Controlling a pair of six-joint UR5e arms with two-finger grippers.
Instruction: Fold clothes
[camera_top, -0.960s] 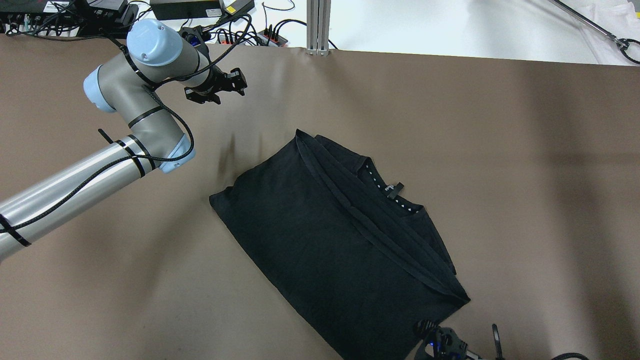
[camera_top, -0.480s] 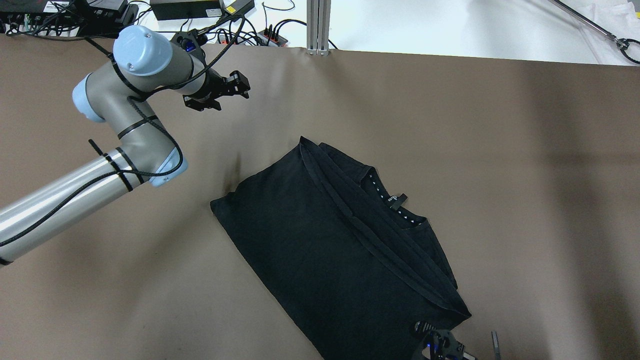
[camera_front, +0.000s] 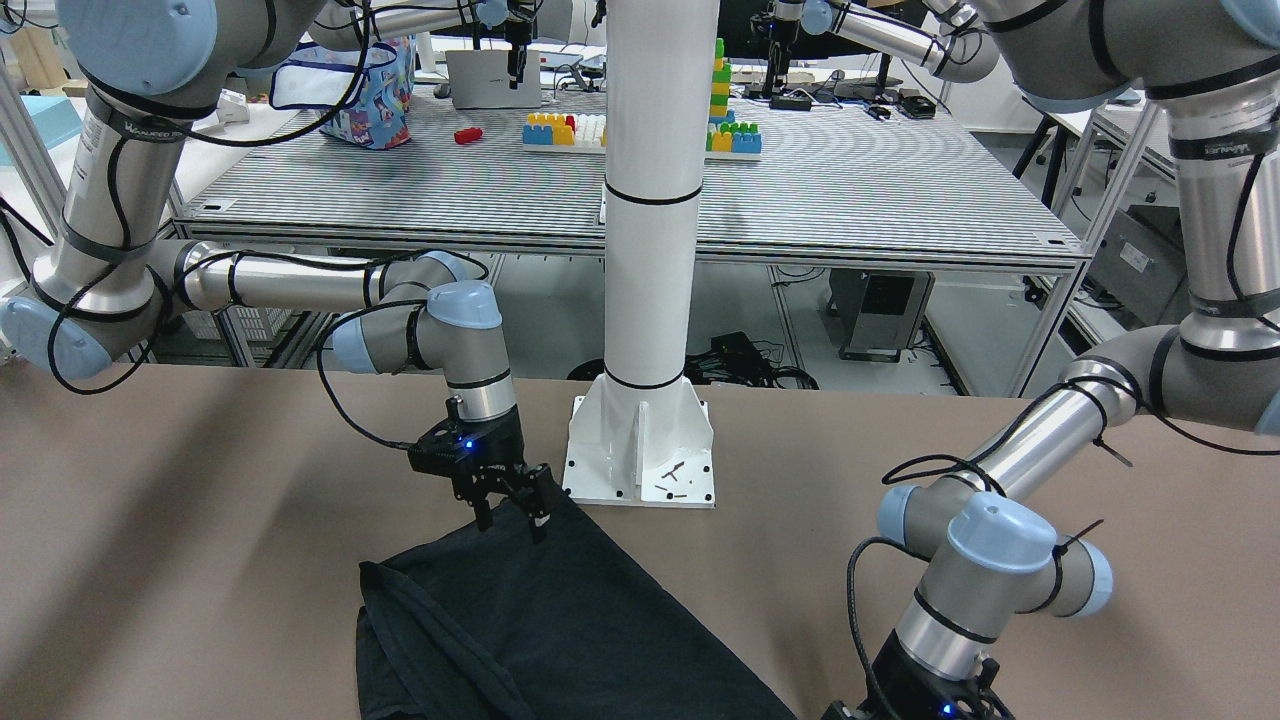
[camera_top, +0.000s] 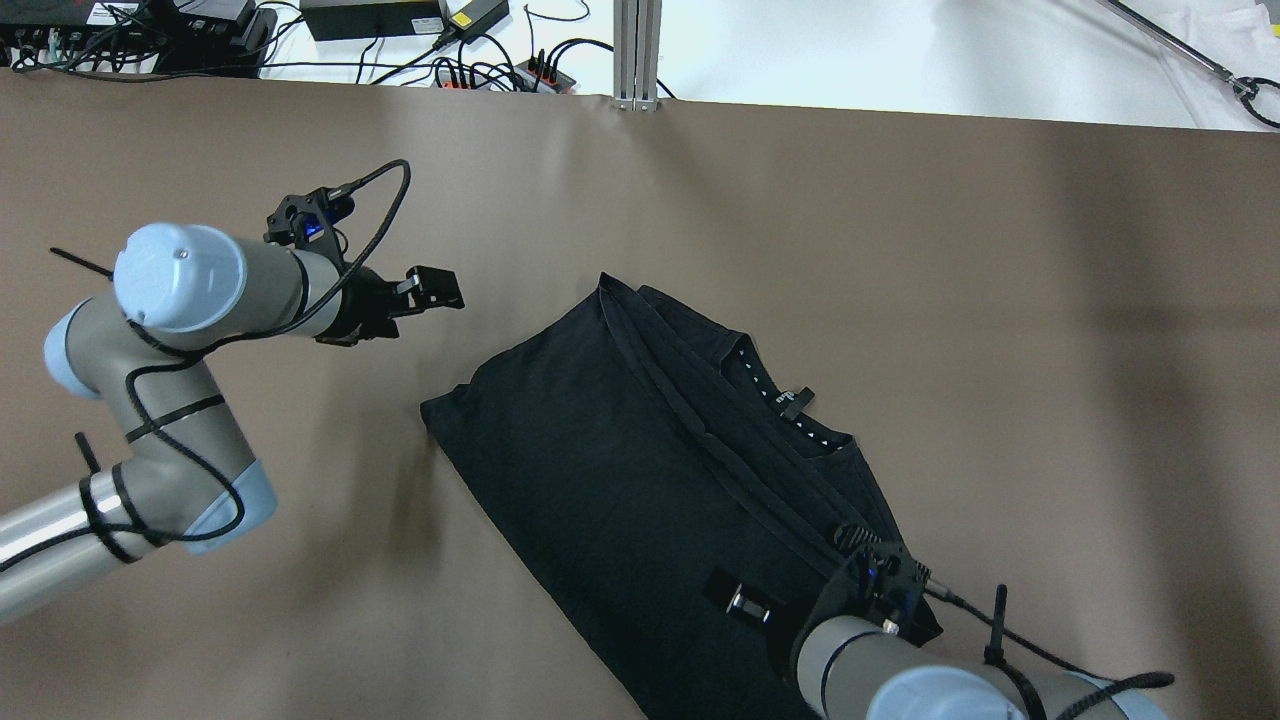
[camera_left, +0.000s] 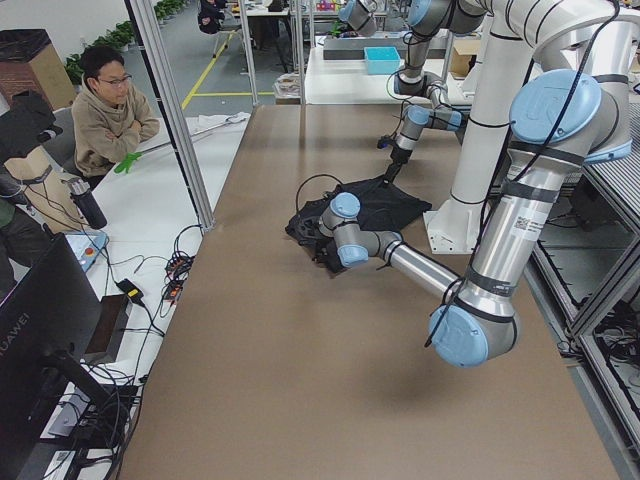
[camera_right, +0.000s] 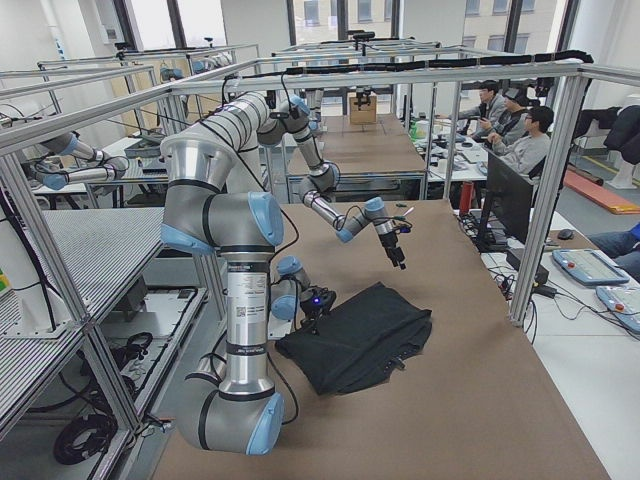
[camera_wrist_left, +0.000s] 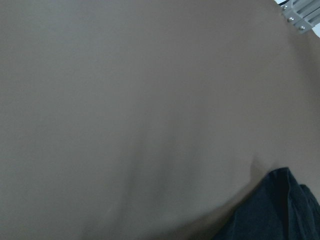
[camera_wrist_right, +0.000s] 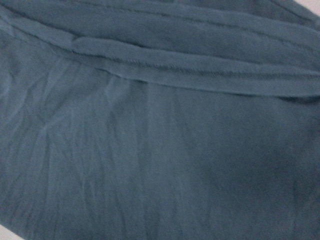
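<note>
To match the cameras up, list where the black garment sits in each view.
Front-facing: garment bottom centre.
Overhead: garment centre.
Exterior left: garment far middle.
Exterior right: garment lower centre.
Left wrist: garment bottom-right corner.
Right wrist: garment fills frame.
Landmark: brown table underneath.

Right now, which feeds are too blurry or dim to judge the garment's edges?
Left wrist view: soft, mostly table, only a corner of the black garment. Right wrist view: slightly blurred, bluish cast, hem readable. Overhead view: sharp, edges clear.
</note>
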